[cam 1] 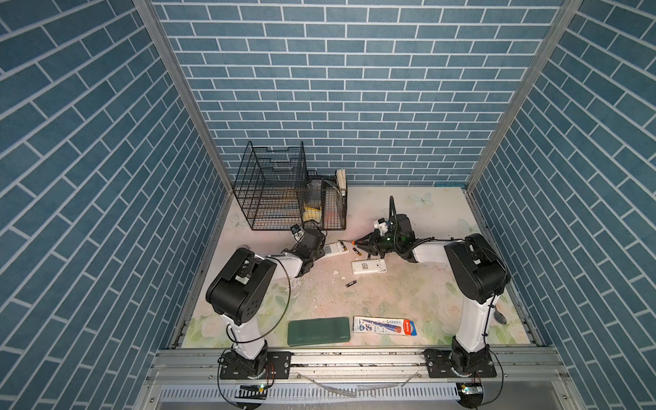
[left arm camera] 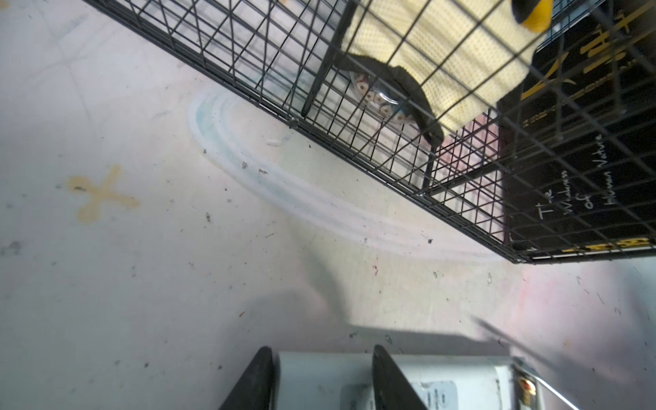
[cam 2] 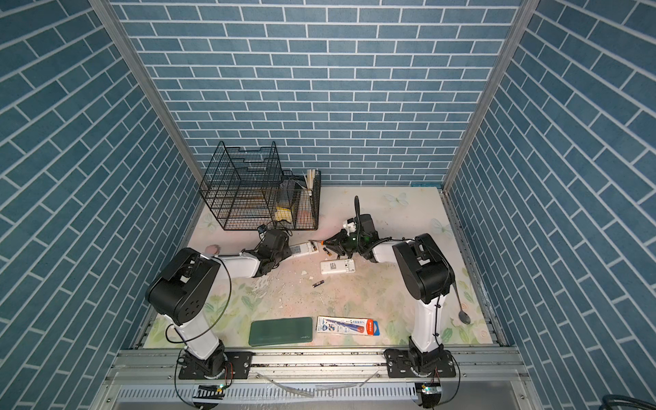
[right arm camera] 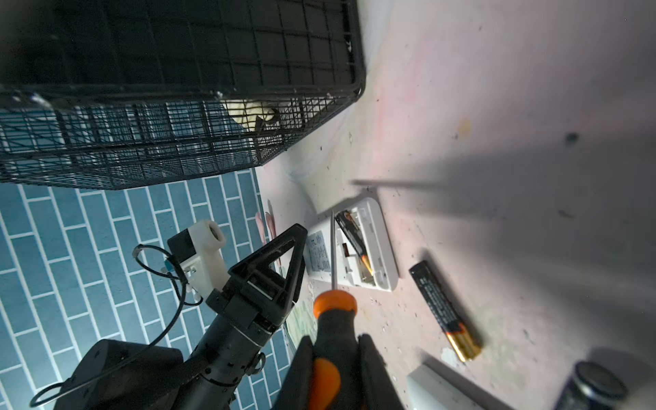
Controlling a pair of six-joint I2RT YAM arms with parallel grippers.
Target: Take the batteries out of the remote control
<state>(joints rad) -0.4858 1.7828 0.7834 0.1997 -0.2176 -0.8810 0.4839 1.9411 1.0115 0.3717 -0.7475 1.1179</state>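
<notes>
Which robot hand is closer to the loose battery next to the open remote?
Right. The right gripper, holding the screwdriver, is just beside the battery; the left gripper clamps the open remote's other end.

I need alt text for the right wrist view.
The right claw holds an orange-and-black screwdriver, its shaft along the open battery bay of a white remote, where one battery sits. Another battery lies loose on the table beside it. The left claw grips the remote.

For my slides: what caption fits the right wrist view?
Right claw holds the screwdriver, shaft over the open remote; one battery lies loose nearby.
</notes>
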